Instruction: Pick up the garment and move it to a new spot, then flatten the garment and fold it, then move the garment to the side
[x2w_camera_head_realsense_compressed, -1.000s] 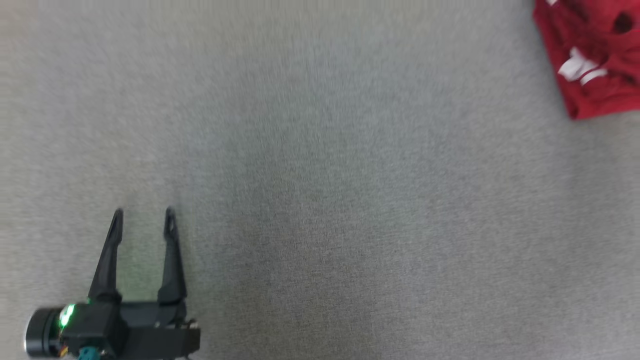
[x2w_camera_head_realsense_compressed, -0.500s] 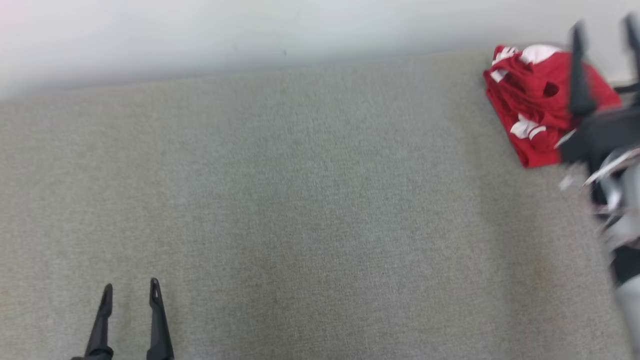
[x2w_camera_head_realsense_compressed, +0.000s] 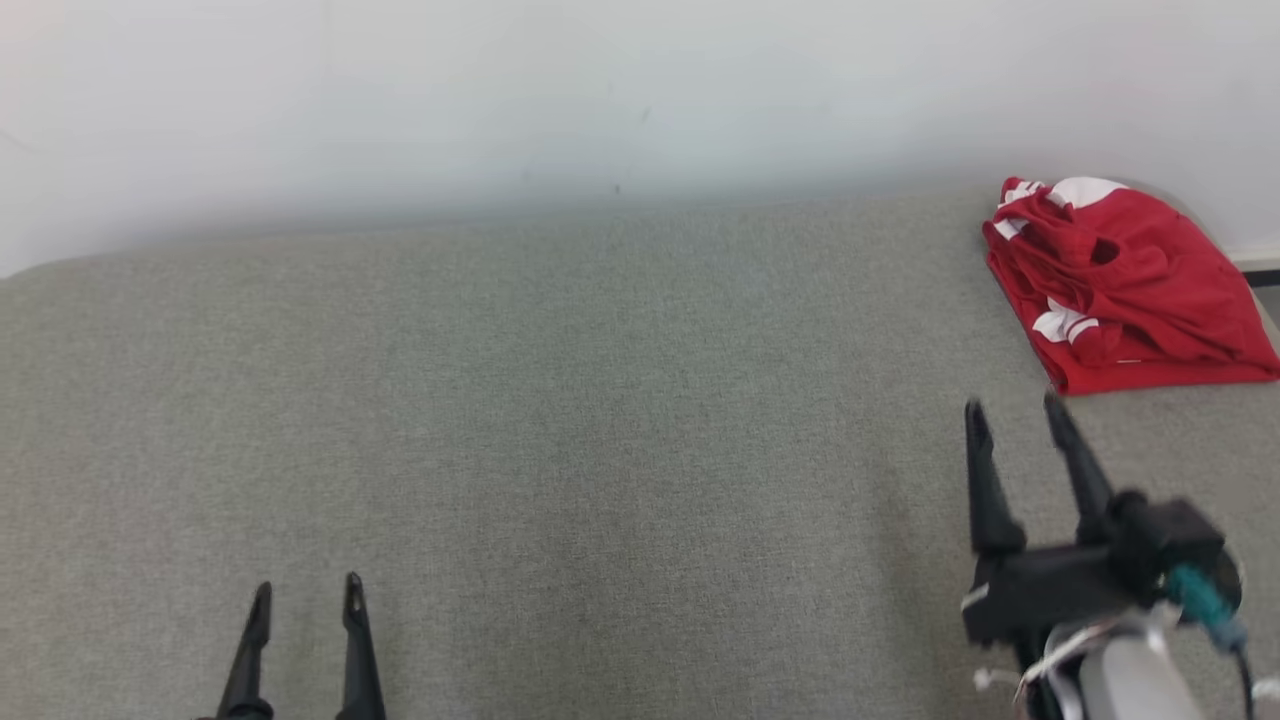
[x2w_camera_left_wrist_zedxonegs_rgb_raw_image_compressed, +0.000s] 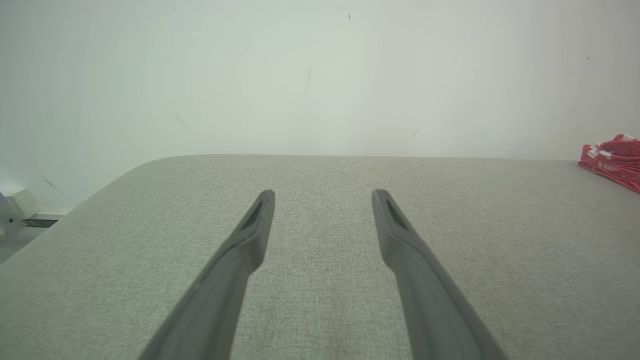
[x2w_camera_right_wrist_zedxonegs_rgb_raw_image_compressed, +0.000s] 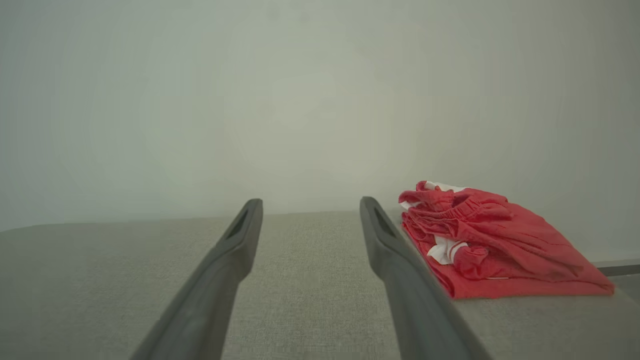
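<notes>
Fig.: right gripper (x2w_camera_head_realsense_compressed: 1012, 402), two long tapering blk jaws w/ slotted tips on a blk housing (x2w_camera_head_realsense_compressed: 1050, 590); teal connector (x2w_camera_head_realsense_compressed: 1195, 590) at wrist; pale grey forearm (x2w_camera_head_realsense_compressed: 1120, 685). Left gripper (x2w_camera_head_realsense_compressed: 307, 583): same dark jaws.

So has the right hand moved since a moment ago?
Yes. The right hand was over the red garment; now it sits nearer the robot, clear of it.

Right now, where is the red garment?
In the head view the red garment lies at the far right corner of the grey surface, near the white wall, just beyond the open right tool.
</notes>
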